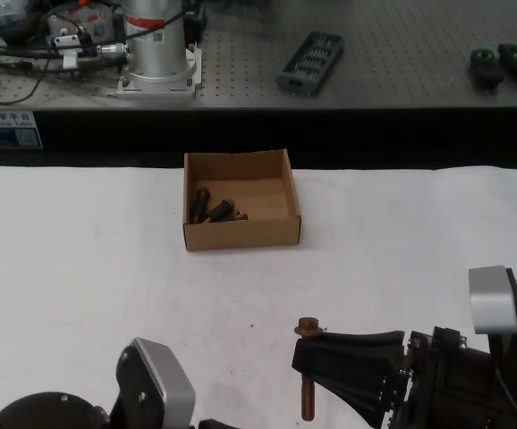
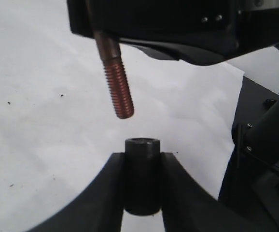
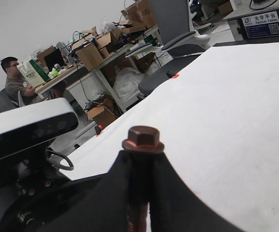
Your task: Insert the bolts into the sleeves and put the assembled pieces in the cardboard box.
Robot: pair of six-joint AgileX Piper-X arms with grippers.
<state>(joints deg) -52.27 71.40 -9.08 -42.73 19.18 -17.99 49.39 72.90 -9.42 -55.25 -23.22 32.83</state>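
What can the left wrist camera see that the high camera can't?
The left wrist view adds the short black metal sleeve, clamped in the left jaws. The high view adds the brown cardboard box farther out on the white bench, with dark assembled pieces lying inside. Both show the copper-coloured threaded metal bolt, held by the right jaws. In the left wrist view its tip hangs apart from the sleeve's open end.
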